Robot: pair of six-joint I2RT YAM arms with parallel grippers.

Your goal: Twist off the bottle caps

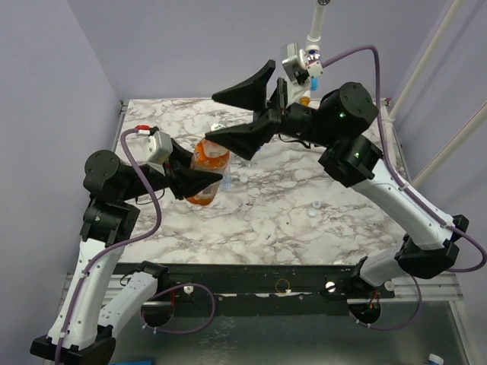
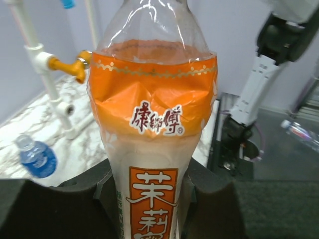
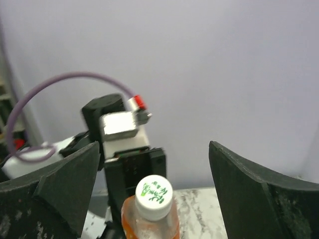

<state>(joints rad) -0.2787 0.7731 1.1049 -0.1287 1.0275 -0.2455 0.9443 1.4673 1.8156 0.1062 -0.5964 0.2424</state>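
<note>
Looking at the cap (image 3: 154, 191), we see it white with green print, sitting on the orange bottle (image 1: 208, 172). Our left gripper (image 1: 194, 182) is clamped tight round the bottle's lower body, holding it tilted above the table (image 1: 266, 228). Our right gripper (image 1: 228, 115) gapes wide, one finger on either side of the cap, touching neither. Two loose caps (image 1: 312, 214) lie on the marble to the right.

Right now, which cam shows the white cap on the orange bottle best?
Right wrist: the white round plastic cap, green print on top, sits plainly between the fingers of the open right tool. Left wrist shows only the body of the orange-labelled plastic bottle, top cropped. Top external: cap barely distinguishable beside the right tool.
</note>
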